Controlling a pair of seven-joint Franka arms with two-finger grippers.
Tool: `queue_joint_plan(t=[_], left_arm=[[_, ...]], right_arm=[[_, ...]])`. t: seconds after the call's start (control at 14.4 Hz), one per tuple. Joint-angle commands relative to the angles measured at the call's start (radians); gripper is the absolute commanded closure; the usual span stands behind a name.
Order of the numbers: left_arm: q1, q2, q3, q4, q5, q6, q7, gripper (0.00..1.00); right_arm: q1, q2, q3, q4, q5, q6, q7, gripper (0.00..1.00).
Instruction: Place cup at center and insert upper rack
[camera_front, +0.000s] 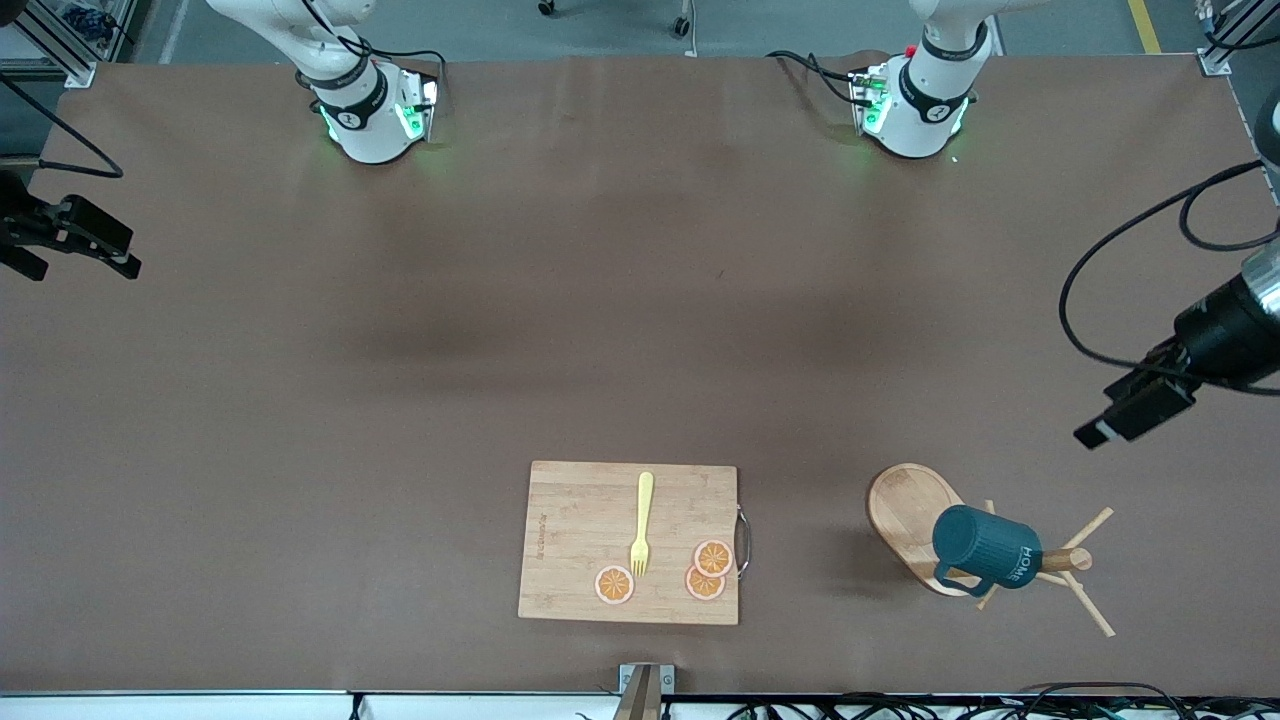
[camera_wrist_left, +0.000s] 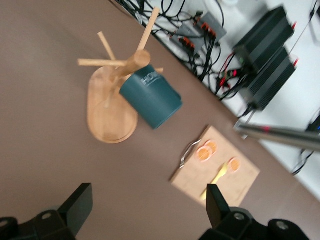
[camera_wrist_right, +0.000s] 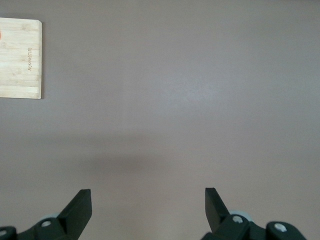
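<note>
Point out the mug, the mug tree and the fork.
mug (camera_front: 985, 545), front view, ribbed side.
mug tree (camera_front: 900, 505), front view, bare part of oval base.
fork (camera_front: 644, 510), front view, handle.

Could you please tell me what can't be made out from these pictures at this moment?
- Cup inside and handle: hidden by its own body in the front and left wrist views.
- Rack post: its lower part is covered by the cup in the front view.
- Board: cut off by the right wrist view's edge.
- Board lettering: too small to read in any view.
</note>
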Motion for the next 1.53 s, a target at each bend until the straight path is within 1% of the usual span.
queue_joint_plan(t=[0.0,0.14,0.21,0.28,0.35,0.42,0.69,0.76,0.97,1.04,1.18,1.39,1.46], left_arm=[[0.025,-0.063,0.0,-0.041,0.023,-0.098,0.139,0.0],[0.05,-0.101,0.0,-0.05,0.025,-0.18,0.286,0.0],[0.067,-0.111,0.0,-0.05,0.025,-0.202,0.342,0.0],[0.073,-0.124,0.0,-0.05,0.04,-0.227,0.383,0.0],[0.073,-0.135,-0.008,-0.05,0.095,-0.25,0.422,0.0],[0.071,-0.144,-0.012,-0.05,0.127,-0.262,0.454,0.0],[0.059,-0.184,-0.014,-0.047,0.134,-0.325,0.526,0.0],[0.033,-0.195,-0.002,-0.05,0.135,-0.337,0.528,0.0],[-0.037,-0.218,0.038,-0.053,0.14,-0.376,0.528,0.0],[-0.077,-0.226,0.078,-0.062,0.14,-0.377,0.528,0.0],[-0.184,-0.25,0.18,-0.09,0.14,-0.377,0.528,0.0],[-0.255,-0.27,0.253,-0.101,0.14,-0.377,0.528,0.0],[-0.26,-0.278,0.258,-0.102,0.141,-0.377,0.528,0.0]], right_arm=[[0.001,-0.031,-0.002,-0.031,-0.002,0.01,-0.006,0.0],[0.001,-0.031,-0.002,-0.031,-0.002,0.01,-0.006,0.0],[0.001,-0.029,-0.002,-0.031,-0.002,0.011,-0.003,0.0],[-0.002,-0.029,-0.003,-0.028,0.0,0.011,0.0,0.0],[-0.005,-0.028,-0.005,-0.027,0.001,0.01,0.002,0.0],[-0.005,-0.028,-0.006,-0.027,0.001,0.01,0.002,0.0],[-0.002,-0.028,-0.006,-0.027,0.0,0.01,-0.003,0.0],[-0.002,-0.028,-0.006,-0.027,0.0,0.01,-0.004,0.0],[-0.002,-0.026,-0.006,-0.027,-0.002,0.01,-0.004,0.0],[-0.002,-0.028,-0.006,-0.027,-0.002,0.01,-0.004,0.0],[-0.004,-0.026,-0.006,-0.027,-0.002,0.01,-0.006,0.0],[-0.002,-0.026,-0.006,-0.027,-0.009,0.011,-0.006,0.0],[-0.004,-0.026,-0.006,-0.027,-0.013,0.013,-0.006,0.0]])
